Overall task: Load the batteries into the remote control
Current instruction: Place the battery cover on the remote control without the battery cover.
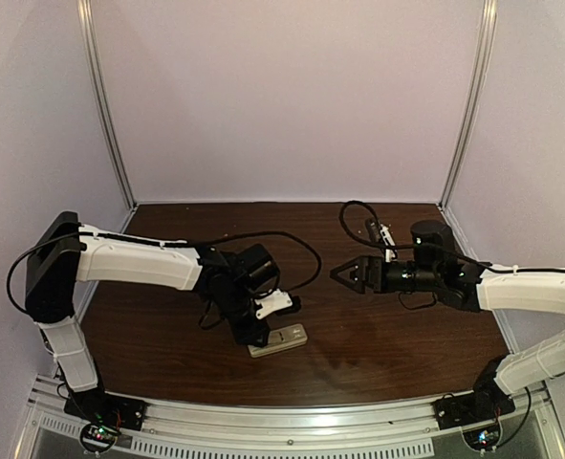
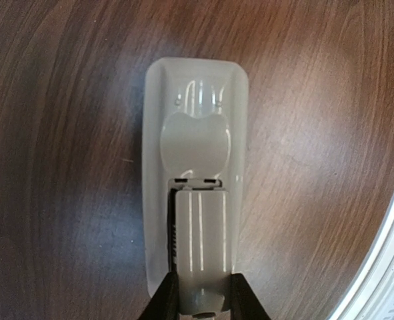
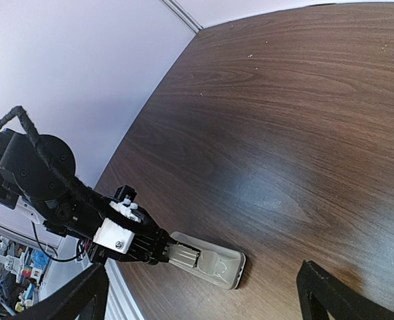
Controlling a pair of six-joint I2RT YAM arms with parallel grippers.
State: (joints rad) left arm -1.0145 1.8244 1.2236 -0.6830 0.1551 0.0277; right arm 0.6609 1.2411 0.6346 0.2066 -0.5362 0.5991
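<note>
The left jaws are narrowed onto the battery cover of the remote [image 2: 197, 133], pinching it from both sides. The remote lies flat, back up, on the dark wooden surface [image 2: 63, 133]. The right jaws are spread wide and hold nothing, above the surface and well apart from the remote.

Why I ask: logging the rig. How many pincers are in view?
2. The left pincer is down at the table, left of centre, shut on the battery cover of the remote control. The right pincer hovers open over the right half, holding nothing.
</note>
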